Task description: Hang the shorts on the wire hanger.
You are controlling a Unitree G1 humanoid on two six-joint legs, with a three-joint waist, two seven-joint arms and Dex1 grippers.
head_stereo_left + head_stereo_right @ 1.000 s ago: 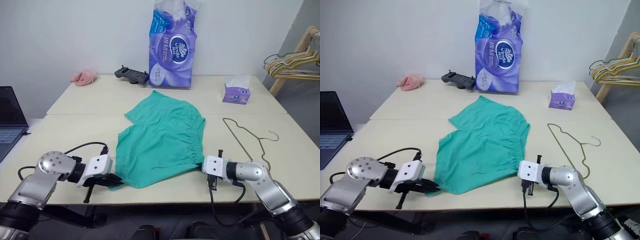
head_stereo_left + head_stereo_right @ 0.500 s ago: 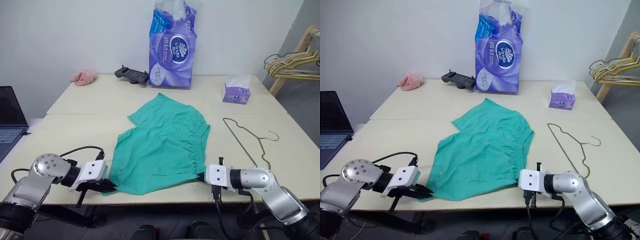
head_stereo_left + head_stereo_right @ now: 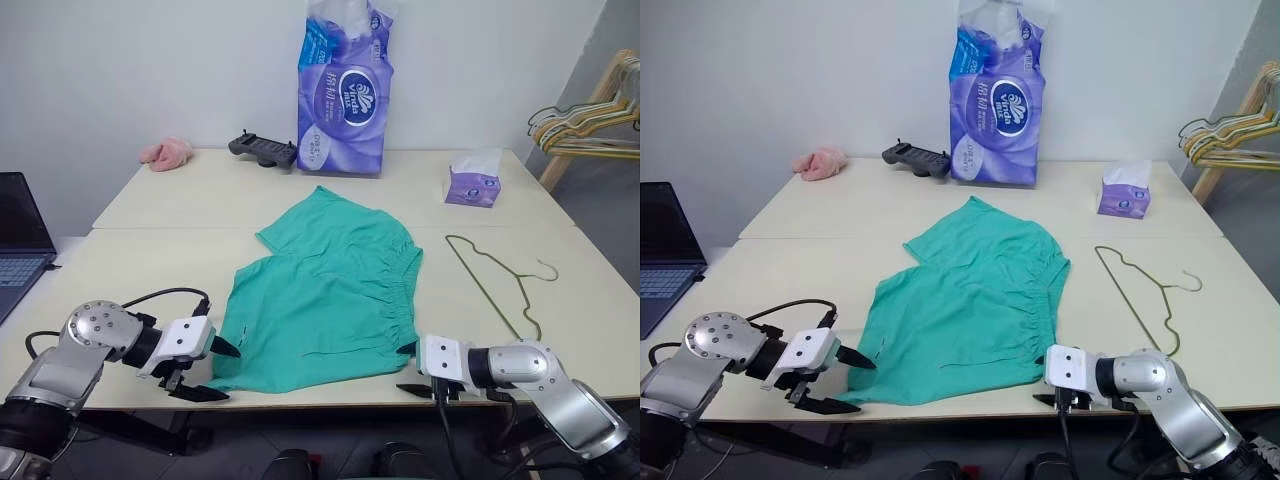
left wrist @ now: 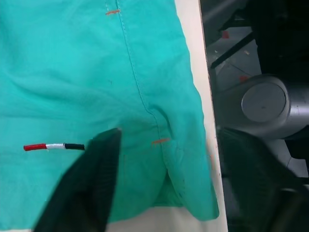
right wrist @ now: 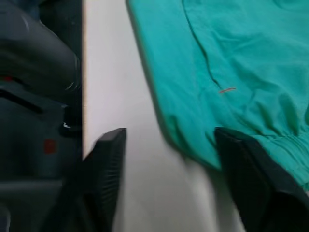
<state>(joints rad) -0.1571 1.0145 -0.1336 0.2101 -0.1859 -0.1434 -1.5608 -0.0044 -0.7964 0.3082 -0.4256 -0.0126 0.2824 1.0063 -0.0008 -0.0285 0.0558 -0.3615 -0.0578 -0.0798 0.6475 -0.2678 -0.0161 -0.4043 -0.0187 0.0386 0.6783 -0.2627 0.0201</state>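
**Now both grippers stand open at the near hem of the shorts**

Nearest, at the table's [image 3: 130,265] front edge, the left gripper [image 3: 213,371] has its two black fingers spread wide, one above the lower left corner of the shorts [image 3: 325,295] and one off the table's edge; it grasps nothing. In the left wrist view one finger [image 4: 91,183] overlaps the teal fabric beside a small red, white and black mark [image 4: 53,146]. The right gripper [image 3: 415,372] sits at the opposite near corner, by the gathered waistband, its fingers parted and empty too.

The shorts lie flat on the table, spread from the front edge toward the middle. The wire hanger [image 3: 495,280] lies flat to their right, apart from them.

Farther back stand a purple tissue box [image 3: 472,185], a tall purple pack [image 3: 345,95], a black controller [image 3: 263,148] and a pink fluffy cloth [image 3: 167,153]. A laptop [image 3: 20,235] sits at far left; a bunch of hangers [image 3: 590,125] is at far right.
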